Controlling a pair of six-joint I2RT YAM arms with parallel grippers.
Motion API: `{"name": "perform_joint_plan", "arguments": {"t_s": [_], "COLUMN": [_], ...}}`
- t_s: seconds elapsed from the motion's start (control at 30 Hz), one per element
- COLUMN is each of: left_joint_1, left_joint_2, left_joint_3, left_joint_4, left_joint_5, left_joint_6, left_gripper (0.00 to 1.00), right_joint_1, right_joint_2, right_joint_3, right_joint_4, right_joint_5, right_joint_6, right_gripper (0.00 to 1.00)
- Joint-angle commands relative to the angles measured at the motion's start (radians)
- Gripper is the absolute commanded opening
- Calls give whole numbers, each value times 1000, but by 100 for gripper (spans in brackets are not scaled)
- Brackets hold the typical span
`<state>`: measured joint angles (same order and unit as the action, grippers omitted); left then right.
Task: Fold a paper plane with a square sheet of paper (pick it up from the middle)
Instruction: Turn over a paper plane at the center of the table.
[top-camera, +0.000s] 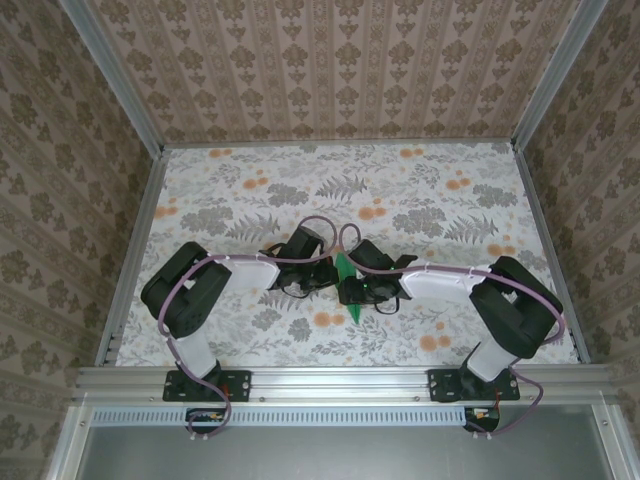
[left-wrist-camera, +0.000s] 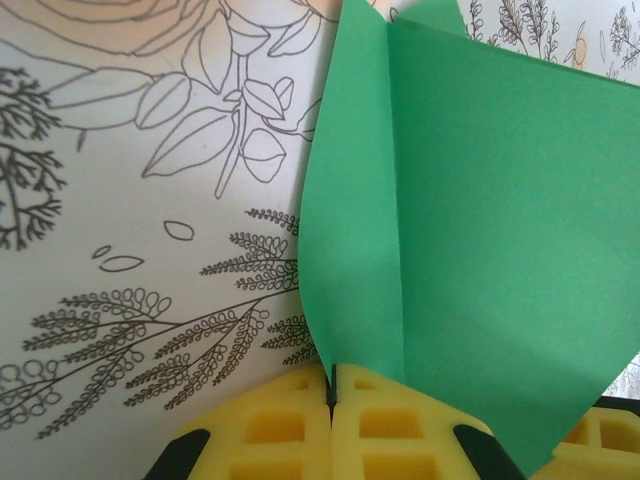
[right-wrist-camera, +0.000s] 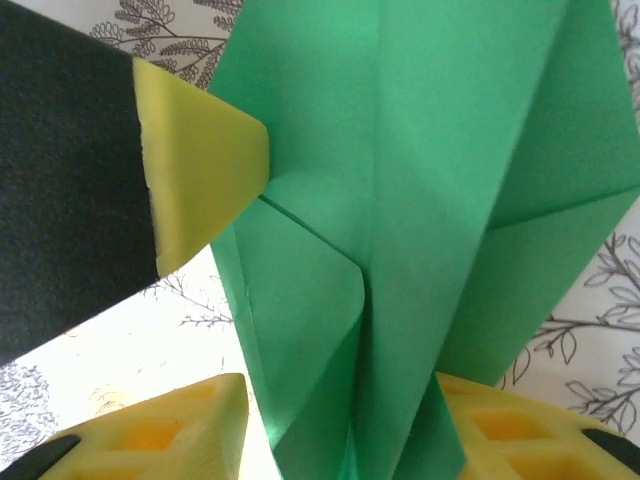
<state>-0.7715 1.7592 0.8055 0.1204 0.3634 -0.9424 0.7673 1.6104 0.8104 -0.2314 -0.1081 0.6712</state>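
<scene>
The bright green sheet of paper (top-camera: 349, 268) is folded into a narrow creased shape and held upright above the table's middle between both arms. My left gripper (left-wrist-camera: 333, 375) is shut on its lower edge, and the folded layers (left-wrist-camera: 480, 220) rise above the yellow pads. In the right wrist view the paper (right-wrist-camera: 430, 200) stands between the jaws of my right gripper (right-wrist-camera: 345, 400), which are apart; a gap shows beside the left pad. A yellow fingertip (right-wrist-camera: 200, 160) of the left gripper touches the paper's side. From above, my left gripper (top-camera: 333, 272) and right gripper (top-camera: 353, 290) meet at the paper.
The table (top-camera: 250, 190) wears a cloth printed with grey ferns and orange flowers. Aluminium rails (top-camera: 135, 250) frame it on all sides, with patterned walls behind. The arm bases stand at the near edge.
</scene>
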Motion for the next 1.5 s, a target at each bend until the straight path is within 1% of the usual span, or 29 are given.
{"name": "perform_joint_plan", "arguments": {"t_s": [0.0,0.07,0.13,0.2,0.27,0.37,0.43,0.5,0.6,0.77,0.9,1.07,1.2,1.33,1.47], "left_joint_1": [8,11,17,27,41,67,79,91,112,136,151,170,182,190,198], "left_joint_2": [14,2,-23,-60,-101,-174,-224,-265,-323,-397,-432,-453,-453,-454,-453], "left_joint_3": [-15,-16,-16,-14,-15,-22,-18,-13,-34,-52,-64,-84,-89,-89,-91], "left_joint_4": [-13,-17,-33,-54,-87,-152,-235,-320,-387,-477,-511,-521,-533,-539,-547], "left_joint_5": [-8,-6,-8,-17,-32,-75,-131,-198,-280,-372,-397,-402,-404,-406,-404], "left_joint_6": [-9,-9,-3,2,5,22,44,60,61,66,70,70,71,74,80], "left_gripper": [0,0,5,10,20,33,44,50,61,73,78,87,92,97,100], "right_joint_1": [17,19,22,23,23,22,23,22,21,22,21,29,37,54,77], "right_joint_2": [22,25,21,13,4,-21,-33,-29,-2,60,106,131,158,194,246], "right_joint_3": [49,58,68,78,88,112,127,136,146,178,203,221,234,250,271], "right_joint_4": [-66,-82,-112,-142,-177,-251,-296,-320,-330,-317,-312,-315,-327,-343,-375], "right_joint_5": [106,129,165,196,225,292,332,351,365,375,371,367,375,411,464], "right_joint_6": [31,39,48,45,33,6,-14,-29,-36,-32,-26,-28,-30,-23,-9], "right_gripper": [39,31,21,14,10,8,8,8,8,11,15,24,25,26,31]}}
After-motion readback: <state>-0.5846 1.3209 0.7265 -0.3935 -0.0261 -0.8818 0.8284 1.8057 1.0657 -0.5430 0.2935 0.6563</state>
